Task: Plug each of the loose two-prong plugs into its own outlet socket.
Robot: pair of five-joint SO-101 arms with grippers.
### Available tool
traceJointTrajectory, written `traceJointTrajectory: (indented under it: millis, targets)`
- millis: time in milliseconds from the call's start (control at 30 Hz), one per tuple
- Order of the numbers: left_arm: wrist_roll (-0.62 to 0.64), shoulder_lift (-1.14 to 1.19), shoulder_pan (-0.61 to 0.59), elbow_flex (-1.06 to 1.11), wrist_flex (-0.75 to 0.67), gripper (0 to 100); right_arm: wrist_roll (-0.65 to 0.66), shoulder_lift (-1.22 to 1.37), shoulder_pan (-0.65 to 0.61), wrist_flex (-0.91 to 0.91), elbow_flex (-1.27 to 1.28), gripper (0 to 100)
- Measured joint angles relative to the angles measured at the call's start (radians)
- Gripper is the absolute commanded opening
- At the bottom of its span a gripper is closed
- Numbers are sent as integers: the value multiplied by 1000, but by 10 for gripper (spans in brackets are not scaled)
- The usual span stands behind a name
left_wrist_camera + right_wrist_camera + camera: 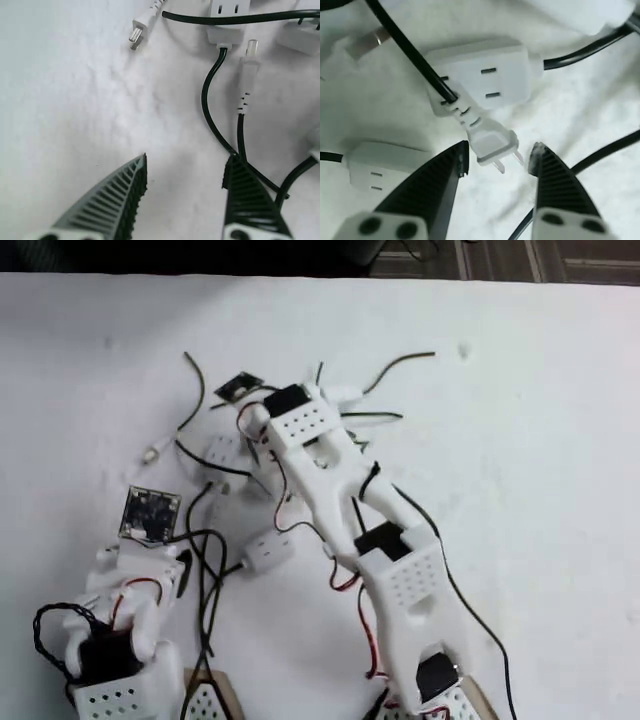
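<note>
Right wrist view: right end effector (pixel 500 152) spread wide, clamped on nothing, fingertips either side of a white plug (pixel 492 142). Plug flat on the tabletop (pixel 600 115), prong end inside the gap, cord end overlapping the edge of a socket (pixel 487 80). Long axis slanted across the closing line, prongs turned away from that socket's slots. Second socket (pixel 377 170) just beside one finger.

Probably calls for closing on the plug body first, then swinging it round so prongs face slots. Some risk of pinching on the prongs rather than the body.

Left end effector (pixel 186 161) likewise apart and holding nothing, low over bare tabletop toward the near left corner. Other plug (pixel 141 24) well ahead of its tips, near a black cord.

Right arm far the nearer to its plug, out toward mid-tabletop.
</note>
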Motion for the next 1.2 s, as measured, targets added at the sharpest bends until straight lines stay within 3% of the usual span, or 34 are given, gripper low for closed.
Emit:
traceJointTrajectory:
  millis: [167,367,900,1200]
  targets:
    - [0,0,0,0,0,251,6,-2,-28,0,0,193]
    - [0,0,0,0,0,251,114,-29,-60,17,0,111]
    - [0,0,0,0,0,251,181,-57,-92,92,0,163]
    - [0,0,0,0,0,251,187,77,-100,5,-5,161]
